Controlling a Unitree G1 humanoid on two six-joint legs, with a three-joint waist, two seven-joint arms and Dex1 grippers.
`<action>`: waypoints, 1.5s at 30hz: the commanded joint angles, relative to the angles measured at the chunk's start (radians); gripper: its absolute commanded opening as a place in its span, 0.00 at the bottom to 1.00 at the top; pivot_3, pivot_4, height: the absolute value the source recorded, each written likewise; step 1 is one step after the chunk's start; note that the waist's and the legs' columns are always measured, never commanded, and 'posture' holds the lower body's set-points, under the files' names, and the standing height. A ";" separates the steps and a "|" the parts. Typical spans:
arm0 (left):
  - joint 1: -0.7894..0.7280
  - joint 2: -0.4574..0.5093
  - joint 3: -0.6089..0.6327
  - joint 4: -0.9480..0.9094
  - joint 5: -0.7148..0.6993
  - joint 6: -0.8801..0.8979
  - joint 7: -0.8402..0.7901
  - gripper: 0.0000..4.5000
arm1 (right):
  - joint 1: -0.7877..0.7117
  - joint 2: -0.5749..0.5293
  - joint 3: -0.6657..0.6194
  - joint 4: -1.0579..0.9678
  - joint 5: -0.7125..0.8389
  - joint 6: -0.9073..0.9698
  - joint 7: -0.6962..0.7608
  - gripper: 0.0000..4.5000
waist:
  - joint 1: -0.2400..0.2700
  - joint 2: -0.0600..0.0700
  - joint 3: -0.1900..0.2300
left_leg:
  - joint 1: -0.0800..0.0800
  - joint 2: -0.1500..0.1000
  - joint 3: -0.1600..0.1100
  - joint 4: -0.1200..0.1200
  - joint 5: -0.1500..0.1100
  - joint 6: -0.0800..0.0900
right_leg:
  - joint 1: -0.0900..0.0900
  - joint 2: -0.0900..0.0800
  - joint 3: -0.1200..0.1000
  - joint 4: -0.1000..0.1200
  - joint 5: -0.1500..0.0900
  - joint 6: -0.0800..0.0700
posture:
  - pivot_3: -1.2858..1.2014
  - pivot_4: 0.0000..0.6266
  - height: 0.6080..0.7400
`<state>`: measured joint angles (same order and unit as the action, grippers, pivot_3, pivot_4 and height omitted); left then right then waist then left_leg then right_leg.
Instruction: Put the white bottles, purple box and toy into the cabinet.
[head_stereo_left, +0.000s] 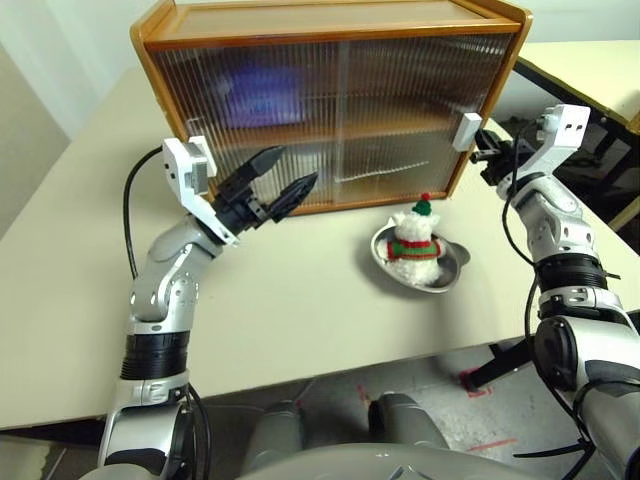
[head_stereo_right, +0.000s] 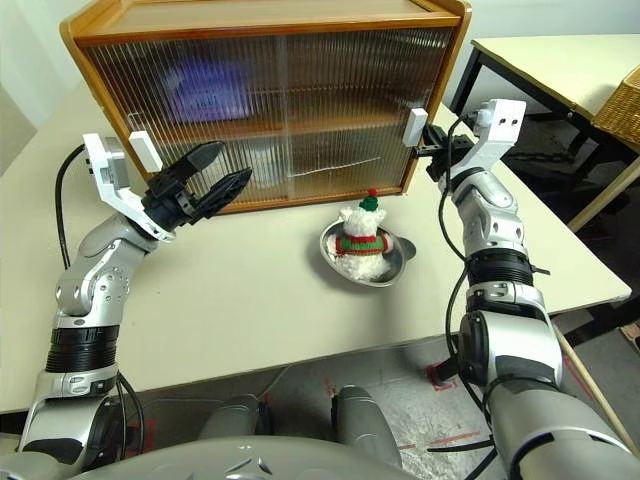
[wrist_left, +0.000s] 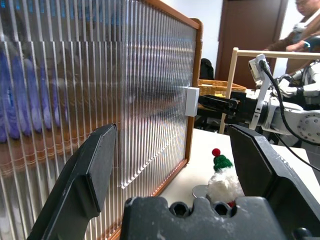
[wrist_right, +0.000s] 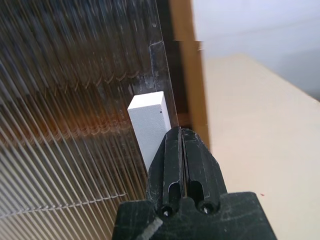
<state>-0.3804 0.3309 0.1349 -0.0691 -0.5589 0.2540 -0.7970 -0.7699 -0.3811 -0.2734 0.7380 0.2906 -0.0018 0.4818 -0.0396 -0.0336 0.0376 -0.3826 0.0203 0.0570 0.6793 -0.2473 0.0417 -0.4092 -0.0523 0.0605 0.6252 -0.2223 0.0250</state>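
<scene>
The cabinet (head_stereo_left: 340, 25) stands at the back of the table with both ribbed doors drawn across. Behind the left door a purple blur, the purple box (head_stereo_left: 255, 95), sits on the upper shelf. The white bottles are hidden. The toy (head_stereo_left: 415, 240), a white bear in a red-green hat, sits in a steel bowl (head_stereo_left: 450, 270) before the right door. My left gripper (head_stereo_left: 297, 165) hovers open in front of the left door, nothing between its fingers. My right gripper (wrist_right: 175, 132) is shut, its tips right beside the right door's white handle (wrist_right: 150, 125) at the cabinet's right edge.
A second table (head_stereo_left: 590, 60) stands off to the right with a woven basket (head_stereo_right: 625, 100) on it. A person (wrist_left: 305, 20) is behind my right arm in the left wrist view. Bare tabletop (head_stereo_left: 300, 290) lies in front of the cabinet.
</scene>
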 joint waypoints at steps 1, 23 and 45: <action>0.002 -0.002 -0.014 -0.014 0.001 0.002 0.006 1.00 | -0.020 0.017 0.026 0.014 -0.011 -0.009 0.022 0.01 | 0.000 0.000 0.000 | 0.000 0.000 0.000 0.000 0.000 0.000 | 0.000 0.000 0.000 0.000 0.000 0.000 | 0.55 0.00 1.00; 0.036 -0.006 -0.011 -0.041 0.010 -0.025 0.032 1.00 | -0.065 0.155 0.137 -0.129 -0.027 0.159 -0.027 0.01 | 0.002 0.002 0.001 | 0.000 0.001 0.000 -0.001 -0.001 -0.001 | 0.000 0.001 0.000 0.000 0.000 -0.001 | 0.56 0.00 1.00; 0.044 -0.006 -0.009 -0.057 0.009 -0.033 0.061 1.00 | -0.079 0.293 0.198 -0.265 -0.019 0.277 -0.028 0.01 | 0.004 0.003 0.002 | 0.002 0.007 0.007 -0.002 -0.003 -0.005 | -0.002 0.003 -0.001 0.001 0.000 -0.003 | 0.57 0.00 1.00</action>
<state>-0.3384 0.3252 0.1353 -0.1108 -0.5564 0.2263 -0.7378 -0.8265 -0.0957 -0.0876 0.4913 0.2637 0.2701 0.4479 -0.0354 -0.0305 0.0395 -0.3808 0.0272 0.0641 0.6767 -0.2503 0.0365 -0.4115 -0.0494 0.0596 0.6257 -0.2227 0.0220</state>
